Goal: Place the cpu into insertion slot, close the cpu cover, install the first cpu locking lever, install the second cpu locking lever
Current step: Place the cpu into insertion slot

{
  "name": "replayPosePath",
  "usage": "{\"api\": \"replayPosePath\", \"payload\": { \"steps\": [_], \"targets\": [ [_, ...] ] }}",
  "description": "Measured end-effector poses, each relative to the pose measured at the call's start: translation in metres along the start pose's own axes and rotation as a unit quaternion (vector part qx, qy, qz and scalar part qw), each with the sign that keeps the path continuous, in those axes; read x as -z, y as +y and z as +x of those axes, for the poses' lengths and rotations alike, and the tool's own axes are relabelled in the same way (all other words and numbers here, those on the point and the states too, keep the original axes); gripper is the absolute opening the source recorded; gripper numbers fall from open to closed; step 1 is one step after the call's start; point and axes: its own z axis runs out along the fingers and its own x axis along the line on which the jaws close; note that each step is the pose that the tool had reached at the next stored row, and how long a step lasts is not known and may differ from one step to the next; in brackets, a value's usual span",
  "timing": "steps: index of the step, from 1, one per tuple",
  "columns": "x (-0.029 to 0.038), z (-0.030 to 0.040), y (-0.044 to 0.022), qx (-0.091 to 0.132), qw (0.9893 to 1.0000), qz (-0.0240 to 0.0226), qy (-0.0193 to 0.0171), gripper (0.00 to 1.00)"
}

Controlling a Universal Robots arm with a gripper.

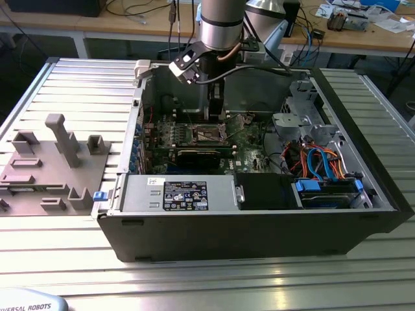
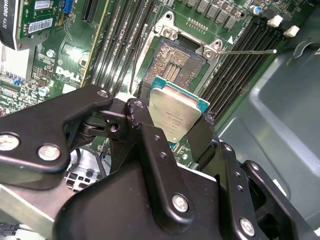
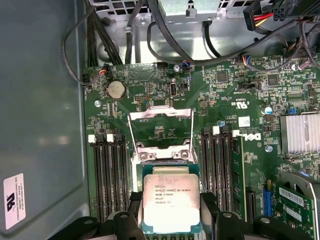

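1. Tool (image 2: 176, 120) clamped on the cpu (image 2: 172, 107) by two opposite edges, holding it just above the insertion slot (image 2: 175, 66)
2. Slot contacts bare; chip judged not yet seated
3. Cpu cover (image 3: 160, 114) swung open, standing up beyond the slot
4. Progress: early; the cpu is picked up but not yet inserted

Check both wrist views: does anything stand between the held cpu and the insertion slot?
Nothing visible does. The gripper holds the cpu close by the insertion slot, whose contacts lie bare. The cpu cover is swung up, off the slot.
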Motion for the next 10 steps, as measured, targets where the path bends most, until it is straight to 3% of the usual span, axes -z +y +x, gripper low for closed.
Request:
{"api": "replayPosePath", "payload": {
  "steps": [10],
  "targets": [
    [-0.0062, -0.0001, -0.0001, 0.000, 1.0000, 0.0000, 0.0000, 0.54]
  ]
}}
